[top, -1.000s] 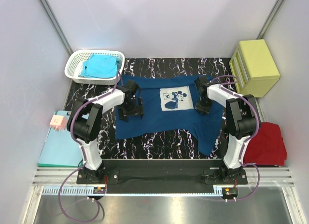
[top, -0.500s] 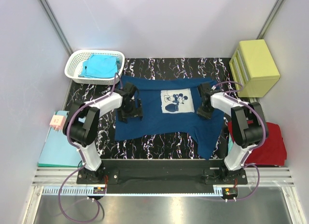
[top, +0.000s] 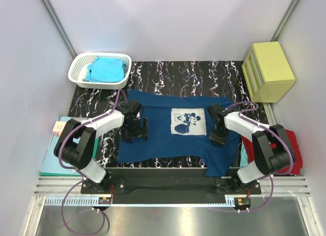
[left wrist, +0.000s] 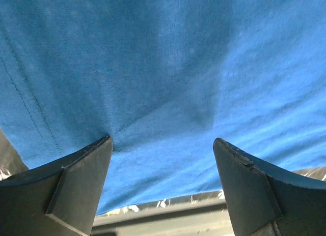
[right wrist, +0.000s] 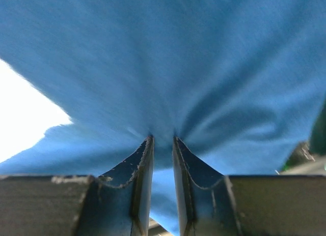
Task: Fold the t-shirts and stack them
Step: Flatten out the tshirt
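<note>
Navy t-shirt point(top: 163, 137) spread flat on the marble bench point(top: 173, 73), print up.
Left fingers point(left wrist: 71, 185) wide apart over the cloth; right fingers point(right wrist: 137, 190) narrow, pinching a fold at its right side.

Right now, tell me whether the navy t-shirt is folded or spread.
Spread: the navy t-shirt lies open, chest print up, only bunched where the right gripper pinches it.

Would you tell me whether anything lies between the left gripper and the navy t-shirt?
Nothing visible does: the open left gripper rests directly against the navy t-shirt, with only its cloth between the fingers.
</note>
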Tool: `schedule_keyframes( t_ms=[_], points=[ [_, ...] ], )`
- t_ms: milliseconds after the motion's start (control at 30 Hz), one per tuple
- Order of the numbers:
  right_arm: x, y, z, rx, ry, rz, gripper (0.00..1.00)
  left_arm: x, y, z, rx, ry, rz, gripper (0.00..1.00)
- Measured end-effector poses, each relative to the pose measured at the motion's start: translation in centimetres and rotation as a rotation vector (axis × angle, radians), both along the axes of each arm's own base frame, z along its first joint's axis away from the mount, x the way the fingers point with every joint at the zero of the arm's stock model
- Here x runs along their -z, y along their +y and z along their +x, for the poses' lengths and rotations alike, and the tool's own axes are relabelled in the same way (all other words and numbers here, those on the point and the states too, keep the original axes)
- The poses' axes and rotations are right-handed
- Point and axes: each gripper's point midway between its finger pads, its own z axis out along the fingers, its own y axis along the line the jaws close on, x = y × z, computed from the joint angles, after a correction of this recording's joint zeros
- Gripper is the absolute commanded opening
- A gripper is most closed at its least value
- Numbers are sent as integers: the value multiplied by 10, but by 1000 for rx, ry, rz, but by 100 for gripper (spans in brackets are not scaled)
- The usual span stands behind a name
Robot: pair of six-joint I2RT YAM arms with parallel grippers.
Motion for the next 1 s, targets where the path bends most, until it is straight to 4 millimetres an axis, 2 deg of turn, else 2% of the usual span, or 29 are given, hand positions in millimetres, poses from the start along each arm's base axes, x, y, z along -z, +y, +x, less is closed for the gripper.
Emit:
schedule_keyframes(
  t_ms=[133, 167, 233, 300, 367, 467, 500, 567, 633, 667, 733, 800, 867, 933, 1000],
  points=[
    [-4, -5, -23, 3, 32, -3, 33, 0, 5, -17, 8, 31, 8, 88],
    [-7, -5, -23, -2, 28, -3, 39, -1, 7, -20, 8, 41, 15, 89],
    [-18, -5, -16, -24, 14, -9, 43, -2, 10, -23, 6, 52, 31, 91],
    [-39, 0, 7, -53, -50, -8, 44, -10, 11, -20, 2, 50, 43, 92],
    [-77, 12, 50, -85, -176, 18, 43, -32, 5, 2, -9, -4, 28, 93],
    [-142, 36, 125, -124, -385, 68, 40, -83, -11, 62, -43, -174, -43, 93],
    [-158, 42, 147, -132, -439, 78, 39, -100, -17, 84, -55, -234, -70, 93],
    [-169, 50, 178, -148, -488, 80, 37, -122, -25, 121, -69, -321, -102, 92],
    [-153, 55, 197, -171, -469, 66, 36, -120, -29, 144, -79, -346, -106, 91],
    [-137, 56, 201, -182, -437, 54, 36, -114, -29, 148, -82, -337, -101, 91],
    [-92, 54, 198, -207, -335, 25, 36, -81, -29, 145, -82, -273, -77, 91],
    [-56, 49, 184, -225, -242, -1, 35, -52, -25, 129, -80, -200, -54, 91],
    [-29, 43, 166, -243, -158, -20, 35, -24, -17, 104, -81, -119, -29, 91],
    [-17, 40, 156, -255, -115, -28, 35, -8, -12, 84, -80, -57, -16, 91],
    [-16, 40, 157, -262, -116, -27, 35, -5, -11, 78, -82, -37, -19, 91]
  ],
)
